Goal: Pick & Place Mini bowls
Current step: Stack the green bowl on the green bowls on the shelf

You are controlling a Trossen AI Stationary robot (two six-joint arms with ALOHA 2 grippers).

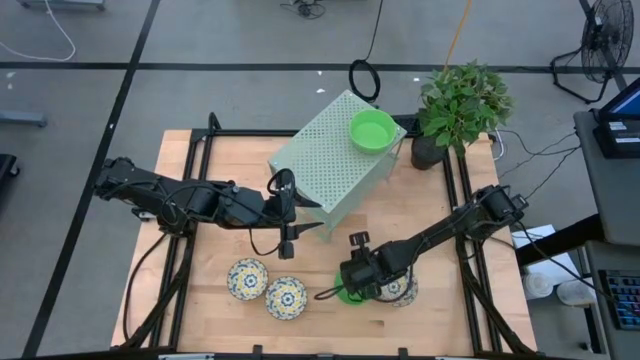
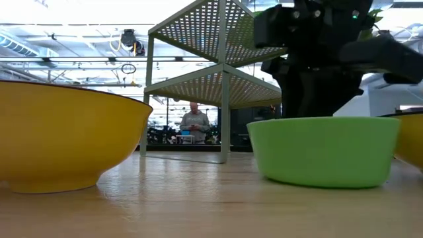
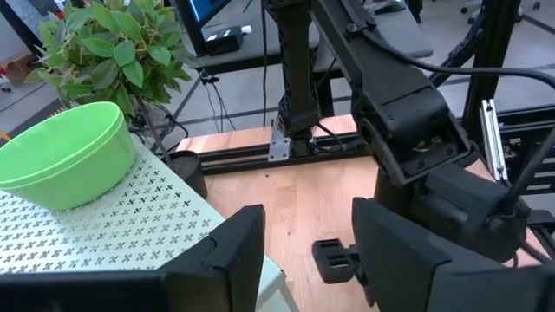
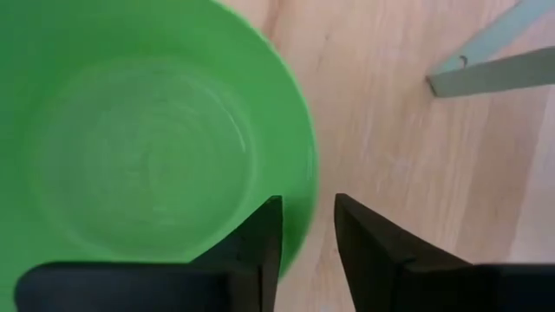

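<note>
Right gripper sits low over a green bowl near the table's front edge, fingers only a narrow gap apart and straddling the bowl's rim — one finger inside, one outside. Whether they actually pinch the rim can't be told.

Bowls, counted in the high view: 2 green, 3 patterned. One green bowl rests on top of the box; the other is mostly hidden under the right gripper. Two patterned bowls sit side by side, almost touching, at front left of the table; a 3rd peeks out just beside the right gripper.

Green bowls are plain, smooth, matte-looking, round w/ gently sloped walls; faint concentric rings show inside the one in the right wrist view. Patterned ones are white inside w/ blue-and-yellow floral rings; in the low view a patterned bowl's outside shows glossy yellow w/ a dark rim.

Box is pale green, perforated sheet w/ small cross-shaped holes, boxy, two-tiered in the low view. Table is light wood planks in a black frame. One potted plant stands at the back right corner, beside the box.

Left gripper hovers by the box's front edge — fingers partly open, holding nothing.

One person stands far back in the room.
</note>
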